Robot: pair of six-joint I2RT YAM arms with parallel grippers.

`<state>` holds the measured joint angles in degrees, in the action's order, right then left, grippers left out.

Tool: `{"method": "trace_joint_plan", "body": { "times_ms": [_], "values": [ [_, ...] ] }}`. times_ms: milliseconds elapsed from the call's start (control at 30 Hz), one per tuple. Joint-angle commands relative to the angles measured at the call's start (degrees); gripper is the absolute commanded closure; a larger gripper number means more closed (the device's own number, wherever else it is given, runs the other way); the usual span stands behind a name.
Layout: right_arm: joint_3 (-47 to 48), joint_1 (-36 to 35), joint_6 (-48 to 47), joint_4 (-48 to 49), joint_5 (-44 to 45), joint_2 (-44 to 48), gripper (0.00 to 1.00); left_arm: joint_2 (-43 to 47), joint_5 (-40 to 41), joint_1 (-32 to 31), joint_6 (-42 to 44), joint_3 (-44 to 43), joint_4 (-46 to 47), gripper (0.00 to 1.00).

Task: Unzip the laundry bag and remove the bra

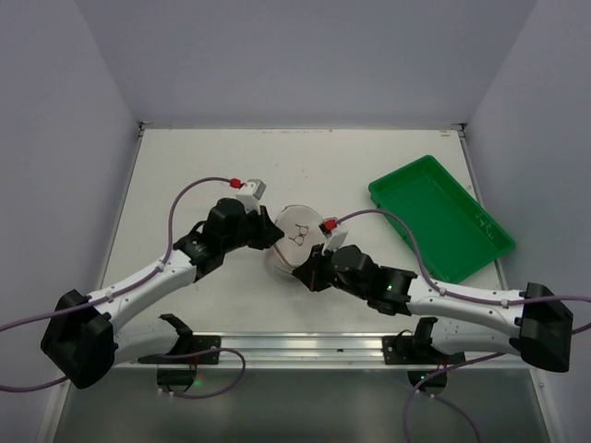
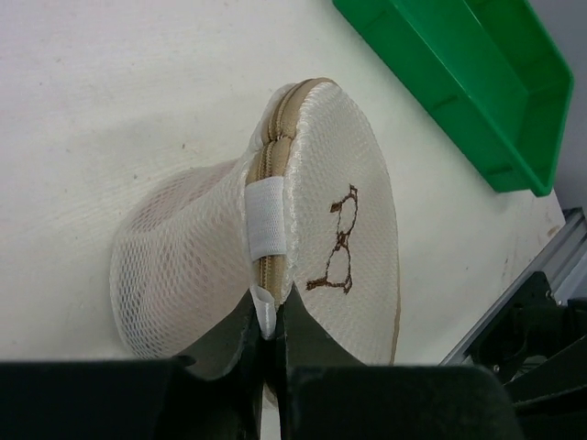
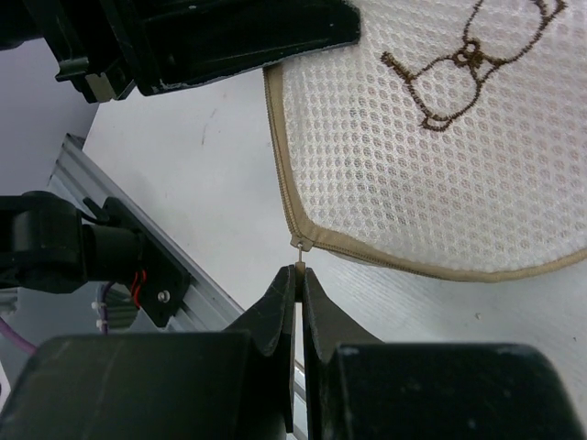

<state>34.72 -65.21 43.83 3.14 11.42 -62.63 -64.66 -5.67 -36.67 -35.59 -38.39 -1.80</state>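
The laundry bag (image 1: 297,236) is a round cream mesh case with a tan zipper rim and a small bra outline on its face; it sits mid-table, tilted up between both arms. In the left wrist view the laundry bag (image 2: 321,229) stands on edge, and my left gripper (image 2: 266,335) is shut on a white fabric tab (image 2: 263,312) beside the zipper. My right gripper (image 3: 300,273) is shut on the small metal zipper pull (image 3: 300,247) at the bag's tan rim (image 3: 385,252). The bra is hidden.
A green plastic tray (image 1: 441,216) lies at the right, also in the left wrist view as the green tray (image 2: 477,82). The aluminium rail (image 1: 305,348) runs along the near edge by the arm bases. White walls surround the table.
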Motion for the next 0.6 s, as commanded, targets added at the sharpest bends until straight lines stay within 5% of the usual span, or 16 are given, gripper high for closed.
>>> {"method": "trace_joint_plan", "body": {
  "times_ms": [0, 200, 267, 300, 400, 567],
  "values": [
    [0.5, -0.8, -0.1, -0.7, -2.2, 0.5, 1.0, -2.5, -0.6, 3.0, 12.7, -5.5, 4.5, 0.93],
    [5.5, -0.8, 1.9, 0.4, -1.1, -3.6, 1.0, -5.3, 0.6, 4.8, 12.1, -9.4, 2.0, 0.79],
    [6.8, -0.8, 2.8, 0.7, 0.5, -5.0, 1.0, -3.9, 2.4, 4.8, 8.0, -9.2, -0.7, 0.59],
    [7.2, -0.8, 2.9, 1.6, 1.1, -5.3, 1.0, -3.1, 3.3, 4.8, 6.0, -8.8, -2.1, 0.35],
    [8.7, -0.9, 2.8, 3.3, 2.8, -7.1, 1.0, 1.8, 5.1, 4.8, -0.7, -7.0, -6.3, 0.01],
    [11.5, -0.8, 2.0, 4.5, 2.4, -11.0, 1.0, 8.9, 4.1, 4.5, -9.2, -0.6, -10.2, 0.0]
  ]
}}
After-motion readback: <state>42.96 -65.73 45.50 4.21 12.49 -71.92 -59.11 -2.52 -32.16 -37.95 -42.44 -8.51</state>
